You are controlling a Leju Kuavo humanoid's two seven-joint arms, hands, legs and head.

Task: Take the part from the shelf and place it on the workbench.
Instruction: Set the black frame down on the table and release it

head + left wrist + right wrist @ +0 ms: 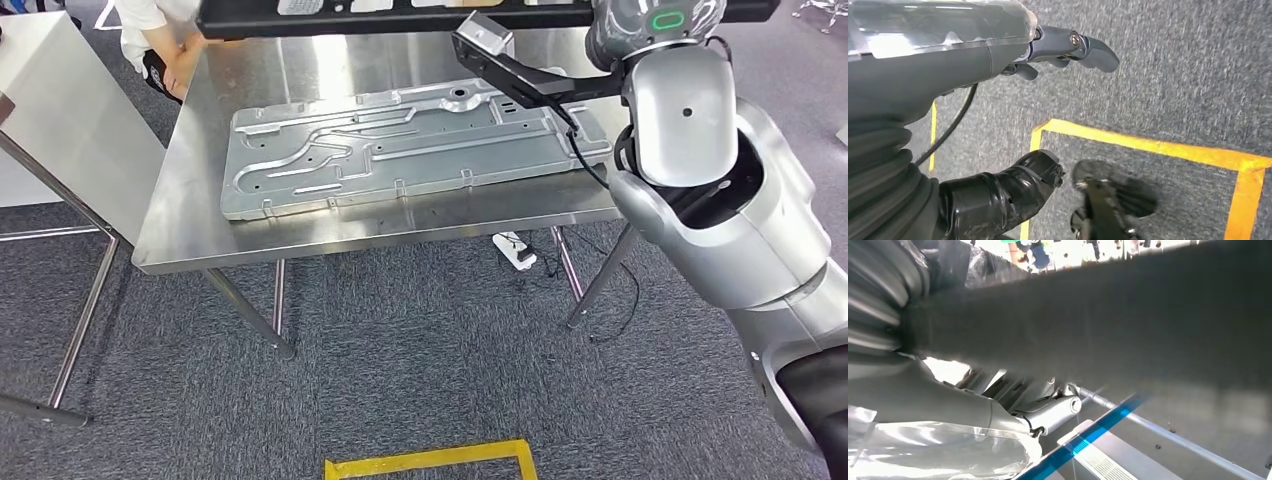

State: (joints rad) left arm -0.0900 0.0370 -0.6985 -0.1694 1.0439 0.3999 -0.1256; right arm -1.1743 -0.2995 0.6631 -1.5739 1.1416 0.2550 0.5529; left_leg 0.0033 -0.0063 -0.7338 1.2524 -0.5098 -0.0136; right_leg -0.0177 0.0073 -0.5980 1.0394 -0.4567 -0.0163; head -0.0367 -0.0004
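A stainless steel workbench (190, 200) stands on grey carpet (400, 350). A long stamped metal panel (400, 150) lies flat on its top, running lengthwise. Yellow floor tape (430, 462) marks the carpet nearby.

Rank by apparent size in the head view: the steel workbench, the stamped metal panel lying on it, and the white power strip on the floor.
Largest to smallest as they look:
1. steel workbench
2. stamped metal panel, lying flat on it
3. white power strip, partly hidden under the workbench's edge

Yellow floor tape (430, 461) marks the grey carpet (400, 340); a white power strip (515, 250) lies under the worktop, a person (165, 45) crouches beyond.
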